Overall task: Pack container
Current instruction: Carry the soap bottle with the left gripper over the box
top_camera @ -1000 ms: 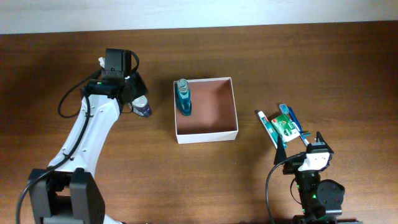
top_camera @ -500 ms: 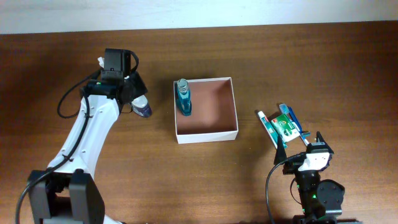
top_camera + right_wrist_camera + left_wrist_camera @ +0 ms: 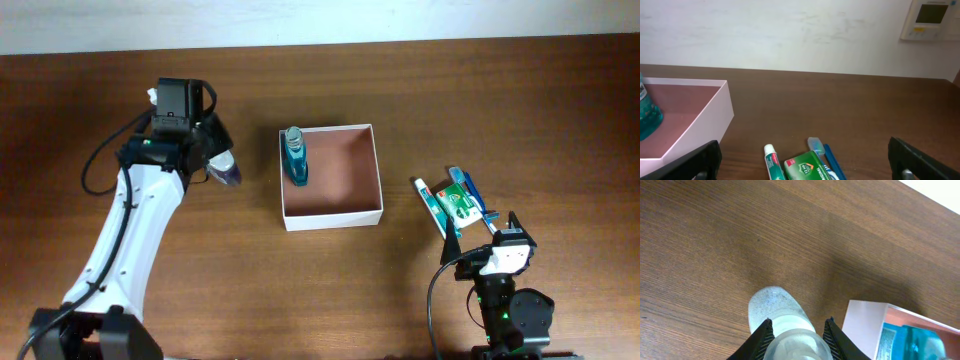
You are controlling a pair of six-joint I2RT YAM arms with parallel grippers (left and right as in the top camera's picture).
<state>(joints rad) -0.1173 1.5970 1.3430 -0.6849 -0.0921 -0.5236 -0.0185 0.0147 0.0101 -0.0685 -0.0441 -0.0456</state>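
The container (image 3: 378, 170) is a small square box with white walls and a reddish-brown inside, at the table's middle. A teal bottle (image 3: 294, 155) stands in its left part; it also shows in the right wrist view (image 3: 647, 112). My left gripper (image 3: 222, 166) is left of the container, shut on a clear frosted bottle (image 3: 782, 317) with a purple end (image 3: 230, 176), held just above the table. The container's corner (image 3: 865, 325) shows to its right. My right gripper (image 3: 802, 165) is open and empty, near the table's front right.
A toothpaste tube (image 3: 432, 204), a green pack (image 3: 458, 204) and a blue toothbrush (image 3: 472, 190) lie together right of the container; they show in the right wrist view too (image 3: 807, 167). A white wall runs along the table's far edge.
My left arm has shifted slightly left and up with the frosted bottle in its jaws. The right arm has not moved.
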